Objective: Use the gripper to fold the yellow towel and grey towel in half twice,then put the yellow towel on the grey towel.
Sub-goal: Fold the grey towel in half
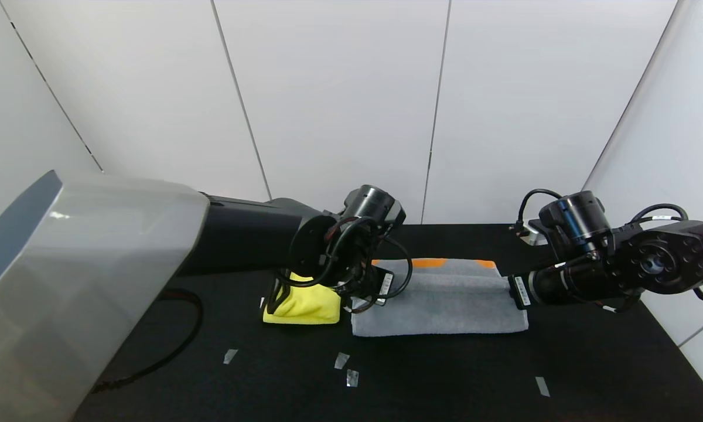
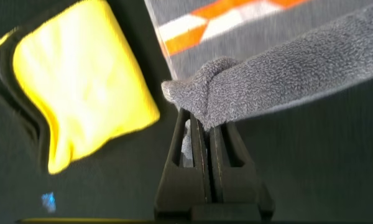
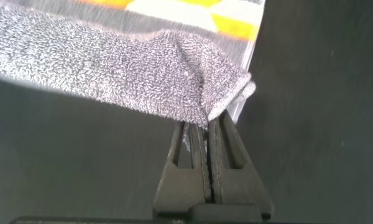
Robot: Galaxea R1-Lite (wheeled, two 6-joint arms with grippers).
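On the black table [image 1: 445, 375], the looped-pile grey towel [image 1: 439, 305] lies folded; the left gripper [image 2: 202, 127] and right gripper [image 3: 206, 127] each pinch a corner. Beside it sits the folded, soft yellow towel [image 1: 301, 305], partly hidden by the left arm.

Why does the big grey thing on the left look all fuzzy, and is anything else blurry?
Head view: the robot's own arm casing sits close to the camera, so it looks fuzzy. Left wrist view: the yellow towel looks smeared. Right wrist view: the grey towel shows crisp loops.

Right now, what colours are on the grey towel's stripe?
Orange and white on the grey towel, clearest in the left wrist view.
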